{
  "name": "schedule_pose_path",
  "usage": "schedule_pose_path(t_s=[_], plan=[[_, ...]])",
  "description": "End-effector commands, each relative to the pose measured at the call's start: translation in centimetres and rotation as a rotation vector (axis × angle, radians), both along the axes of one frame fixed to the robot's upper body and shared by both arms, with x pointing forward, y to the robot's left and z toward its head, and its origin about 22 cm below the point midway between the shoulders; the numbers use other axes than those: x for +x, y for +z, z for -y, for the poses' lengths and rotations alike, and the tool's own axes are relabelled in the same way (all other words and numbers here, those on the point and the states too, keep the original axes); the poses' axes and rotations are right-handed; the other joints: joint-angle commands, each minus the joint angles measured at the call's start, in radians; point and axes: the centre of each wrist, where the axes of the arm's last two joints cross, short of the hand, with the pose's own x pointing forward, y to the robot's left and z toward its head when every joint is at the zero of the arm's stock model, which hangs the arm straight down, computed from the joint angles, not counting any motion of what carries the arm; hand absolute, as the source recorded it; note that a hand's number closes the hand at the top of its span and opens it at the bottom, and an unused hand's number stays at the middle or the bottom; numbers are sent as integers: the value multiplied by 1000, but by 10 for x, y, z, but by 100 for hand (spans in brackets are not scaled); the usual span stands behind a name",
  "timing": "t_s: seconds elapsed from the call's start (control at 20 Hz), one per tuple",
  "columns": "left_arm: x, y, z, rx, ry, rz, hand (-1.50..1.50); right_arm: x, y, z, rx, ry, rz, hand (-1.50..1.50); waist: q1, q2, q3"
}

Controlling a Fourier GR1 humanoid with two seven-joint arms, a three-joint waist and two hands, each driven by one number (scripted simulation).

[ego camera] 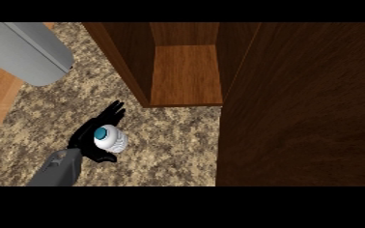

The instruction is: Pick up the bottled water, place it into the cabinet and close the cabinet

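Water bottle by my open left hand, cabinet not yet loaded

My left hand (91,137) is open beside the water bottle (110,139), its blue cap facing up, over the speckled tabletop (171,145) just left and in front of the open cabinet (187,75). The pick-up is not done; grasping is the step in hand. Next I judge I must swing the bottle right and forward onto the cabinet's wooden shelf, clearing its left wall, then shut the dark door (296,111) standing at the cabinet's right. My right hand is out of sight.
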Motion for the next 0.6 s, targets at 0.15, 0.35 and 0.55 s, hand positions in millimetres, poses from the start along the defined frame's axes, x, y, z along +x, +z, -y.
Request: schedule_pose_path(t_s=[0.15, 0.35, 0.55], plan=[[-21, -22, 27, -214, -128, 17, -150, -2, -8, 1, 9, -8, -11, -150, -3, 2, -8], [-6, -14, 39, -210, -172, 35, 150, 6, -8, -6, 6, 1, -22, -150, 5, 3, -7], [-5, -12, 38, -229, -178, 40, 150, 1, -2, 4, 1, -11, 0, -150, 1, 3, -7]])
